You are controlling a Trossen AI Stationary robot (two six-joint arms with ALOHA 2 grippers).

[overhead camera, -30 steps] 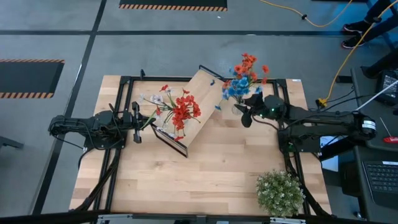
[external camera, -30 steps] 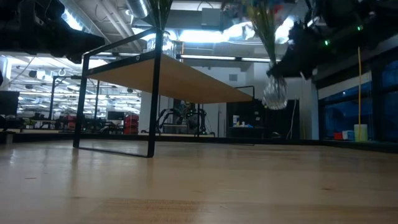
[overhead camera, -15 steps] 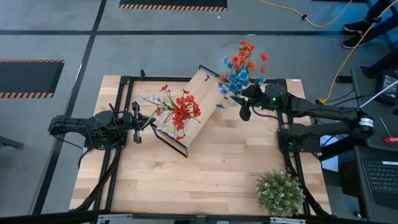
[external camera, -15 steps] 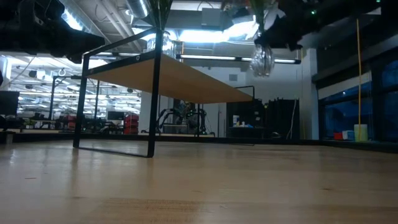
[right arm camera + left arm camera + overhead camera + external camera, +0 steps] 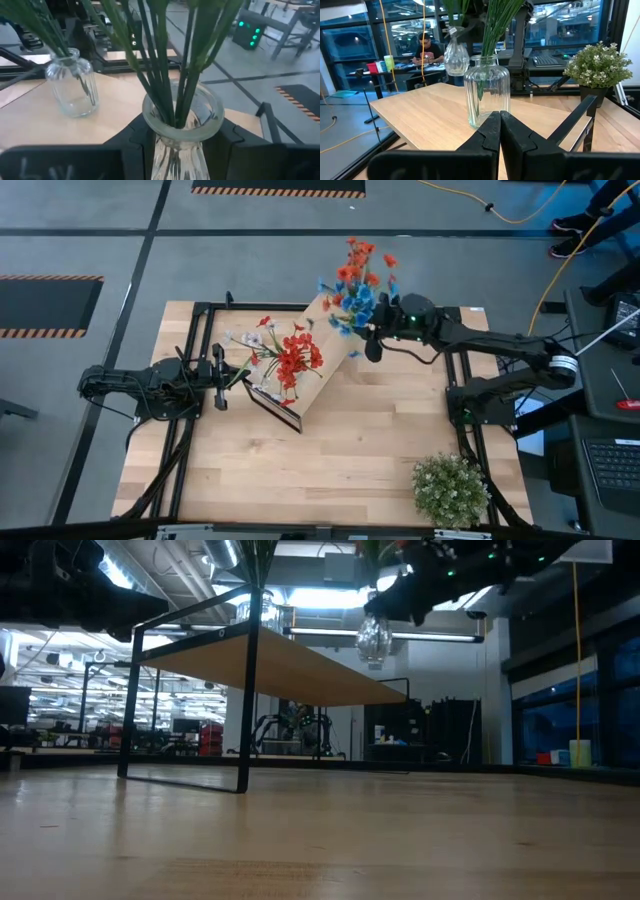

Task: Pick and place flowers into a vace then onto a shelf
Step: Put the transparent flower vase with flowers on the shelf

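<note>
Holding the glass vase [image 5: 182, 125] of red-and-blue flowers [image 5: 355, 280] in my right gripper [image 5: 378, 340] above the shelf [image 5: 310, 355]; left gripper [image 5: 499, 131], pinched empty, is waiting beside it.

The right arm reached far out from its base toward the shelf [image 5: 310, 345], bent sharply at an elbow that jutted past the table's right edge. Its right gripper [image 5: 372, 340] hung raised just off the shelf's far end, fingers [image 5: 137, 137] clamped on either side of the neck of a glass vase [image 5: 181, 131]. The left arm lay low and folded beside the shelf's near end, its left gripper [image 5: 218, 370] aimed at the shelf with fingers [image 5: 487, 132] pressed together, holding nothing.
</note>
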